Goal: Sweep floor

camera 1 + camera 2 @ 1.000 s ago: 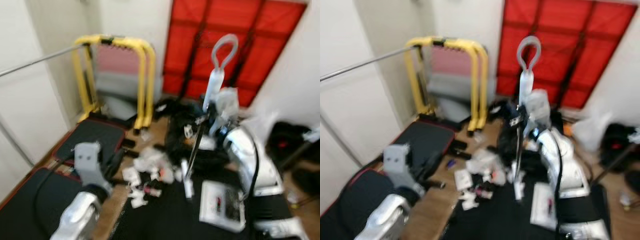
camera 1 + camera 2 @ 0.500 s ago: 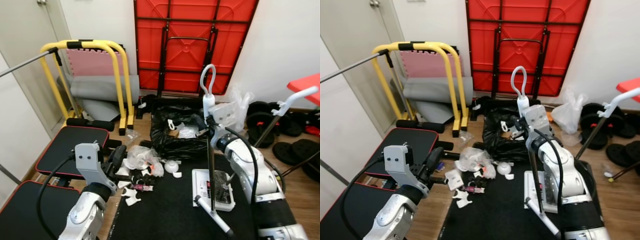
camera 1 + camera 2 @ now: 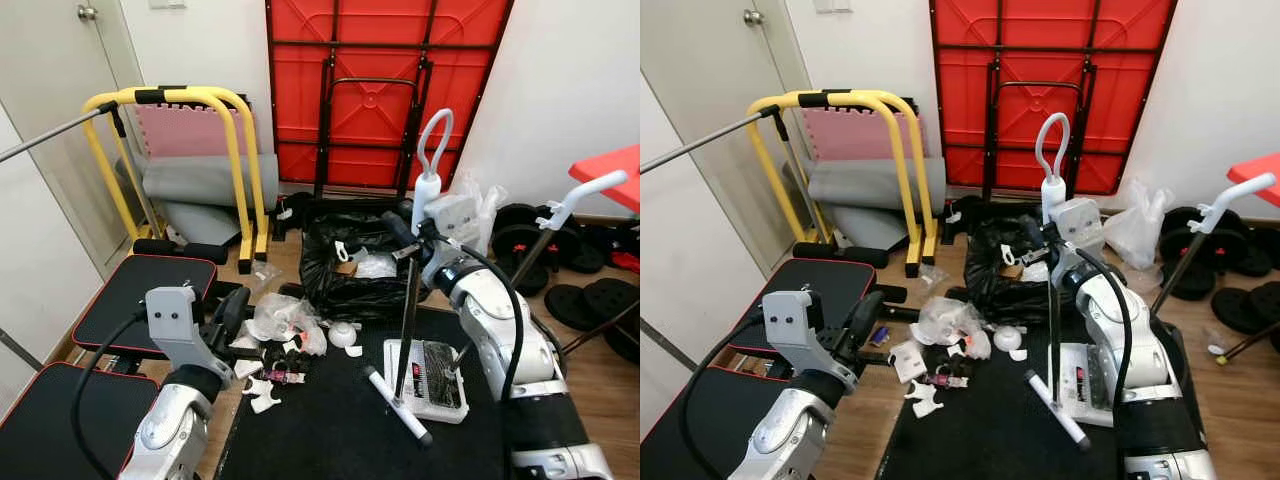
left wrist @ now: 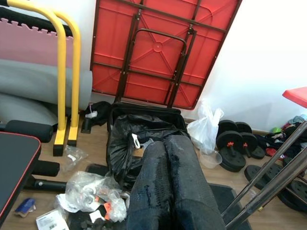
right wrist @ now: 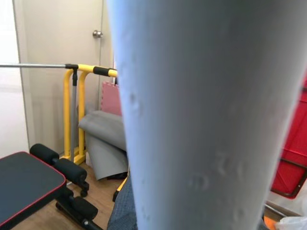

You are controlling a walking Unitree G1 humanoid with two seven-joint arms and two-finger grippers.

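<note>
Left gripper (image 3: 232, 310) idle above black mat's left edge, fingers pressed together on nothing. Crumpled white litter pile (image 3: 285, 322) on black floor mat (image 3: 330, 420) near left edge, just short of black bin bag (image 3: 350, 265). Right gripper (image 3: 405, 235) clamped on white-handled broom (image 3: 412, 300): shaft near upright, loop handle up, white head bar (image 3: 397, 405) on mat beside white dustpan (image 3: 428, 378). Mid-sweep, by the look; next: swing head left behind litter, drag toward pan.

Quick count: one broom (image 3: 414, 290), one white dustpan (image 3: 428, 377), one black rubbish bag (image 3: 350, 270), several clear plastic bags (image 3: 1138, 225). One red folded table (image 3: 385, 85) on the wall, one yellow dip stand (image 3: 190, 150), one door (image 3: 60, 90). Scraps of litter (image 3: 285, 345) on the floor, too many to count.
</note>
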